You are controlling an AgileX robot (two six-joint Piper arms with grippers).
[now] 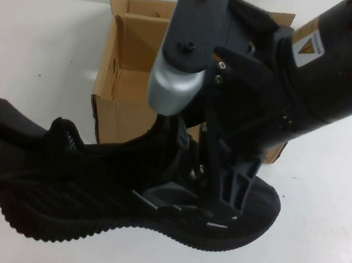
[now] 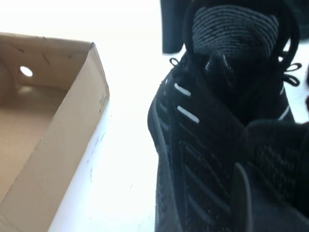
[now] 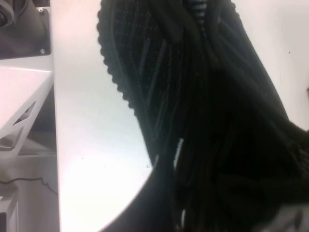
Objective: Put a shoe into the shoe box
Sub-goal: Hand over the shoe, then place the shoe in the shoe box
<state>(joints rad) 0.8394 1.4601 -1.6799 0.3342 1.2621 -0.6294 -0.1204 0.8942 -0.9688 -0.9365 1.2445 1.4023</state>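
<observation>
The shoe (image 1: 90,204), a black knit sneaker with a ridged sole, is held up above the white table just in front of the shoe box (image 1: 131,55). The box is open brown cardboard. The shoe's heel points left and its toe right. My left gripper (image 1: 11,140) is shut on the heel collar; one of its fingers (image 2: 241,198) lies against the knit. My right gripper (image 1: 206,174) hangs over the midfoot, open, its fingers straddling the upper. The shoe (image 3: 203,96) fills the right wrist view. In the left wrist view the shoe box (image 2: 43,130) stands empty beside the shoe (image 2: 203,145).
The right arm (image 1: 325,66) crosses above the box and hides its right half. The table edge and the robot's grey frame (image 3: 24,29) show in the right wrist view. Bare white table (image 1: 39,44) lies left of the box.
</observation>
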